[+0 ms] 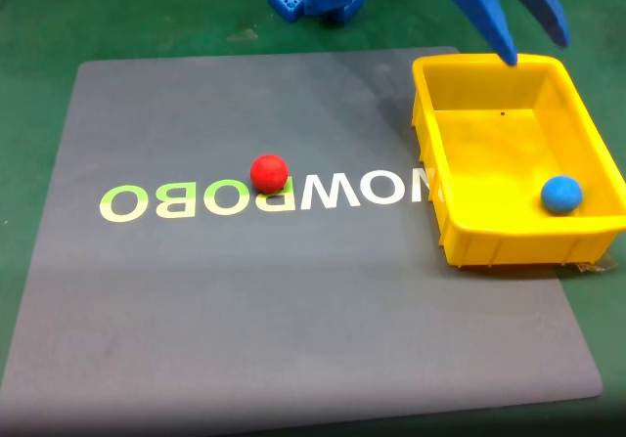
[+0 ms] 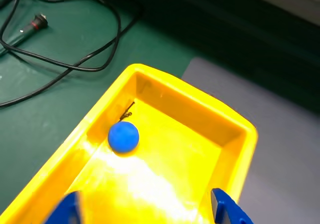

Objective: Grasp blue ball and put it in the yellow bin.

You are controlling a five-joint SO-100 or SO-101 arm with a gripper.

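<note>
Blue ball (image 1: 561, 195): I count one, lying inside the yellow bin (image 1: 430, 178) near its front right corner in the fixed view. One red ball (image 1: 269, 173) sits well left of the bin on the grey mat (image 1: 245, 300), with open mat around it. My gripper (image 1: 536, 48) hangs over the bin's far rim, fingers spread wide and empty.

The ball (image 1: 561, 195) is matte blue, the bin (image 1: 460, 232) bright yellow, and the other ball (image 1: 269, 173) red. A grey mat (image 1: 293, 320) with pale yellow-green lettering (image 1: 245, 197) covers the green worktop (image 1: 39, 36). The end effector (image 1: 533, 36) is blue, the cables (image 2: 75, 58) black.
</note>
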